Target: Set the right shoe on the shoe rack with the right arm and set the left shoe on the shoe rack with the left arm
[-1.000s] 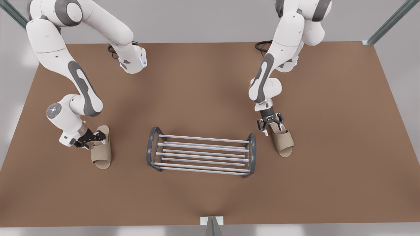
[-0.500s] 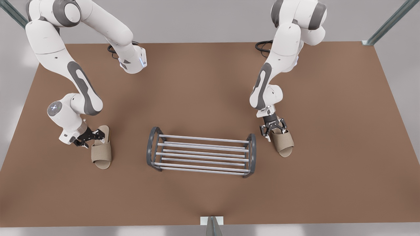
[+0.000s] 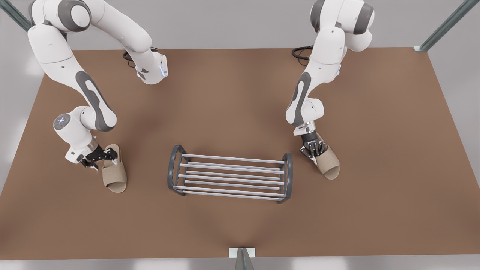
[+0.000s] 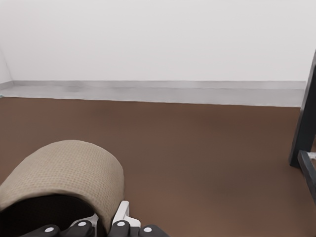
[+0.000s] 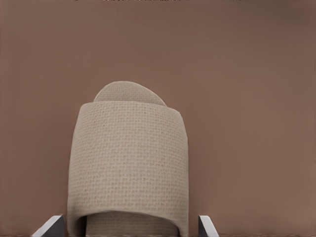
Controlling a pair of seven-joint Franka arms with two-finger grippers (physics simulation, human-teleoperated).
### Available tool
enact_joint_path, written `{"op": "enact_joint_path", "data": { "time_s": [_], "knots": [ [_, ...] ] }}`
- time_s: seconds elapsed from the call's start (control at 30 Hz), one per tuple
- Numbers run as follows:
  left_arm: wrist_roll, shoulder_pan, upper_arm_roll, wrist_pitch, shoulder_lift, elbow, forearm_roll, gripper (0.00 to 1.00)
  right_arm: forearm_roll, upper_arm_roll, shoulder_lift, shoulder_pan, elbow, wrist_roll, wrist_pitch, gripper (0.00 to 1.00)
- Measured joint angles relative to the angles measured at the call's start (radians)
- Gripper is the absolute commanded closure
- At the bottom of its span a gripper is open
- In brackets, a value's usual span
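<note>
The shoe rack stands in the middle of the brown desk. Both shoes lie on the desk, one on each side of the rack, and not on it.

The left shoe lies well off the rack's end on the front view's left. Its open toe points to the near edge of the desk. The left hand is low at the heel end of this shoe, reaching in from the side. In the left wrist view the beige strap sits right up against the hand, and a dark leg of the rack stands farther off. I cannot tell if this hand is apart or clamped.

The right shoe lies just beside the rack's other end, turned a little away from it. The right hand comes down at its heel end. In the right wrist view the fingertips are spread apart, one on each side of the shoe, with the toe pointing away from the hand.
</note>
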Motion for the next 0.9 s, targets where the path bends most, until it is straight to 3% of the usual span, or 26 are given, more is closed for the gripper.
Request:
{"op": "enact_joint_path", "data": {
  "time_s": [0.17, 0.37, 0.53, 0.7, 0.9],
  "knots": [
    [0.000, 0.013, 0.029, -0.003, -0.123, 0.000, 0.024, 0.79, -0.001, 0.101, -0.043, -0.106, 0.007, -0.003, -0.086, 0.00],
    [0.000, -0.045, 0.037, -0.038, -0.358, 0.063, 0.044, 0.79, -0.009, 0.082, 0.014, -0.122, 0.123, -0.004, -0.234, 0.00],
    [0.000, -0.057, 0.062, -0.050, -0.583, 0.096, 0.046, 0.79, -0.017, 0.079, 0.019, -0.180, 0.056, -0.009, -0.276, 0.00],
    [0.000, -0.217, 0.051, 0.001, -0.515, 0.242, 0.014, 0.79, -0.018, 0.085, 0.020, -0.190, 0.054, -0.019, -0.284, 0.00],
    [0.000, -0.268, -0.043, 0.060, -0.205, 0.503, -0.084, 0.79, -0.016, 0.088, 0.072, -0.198, 0.139, -0.032, -0.283, 0.00]
  ]
}}
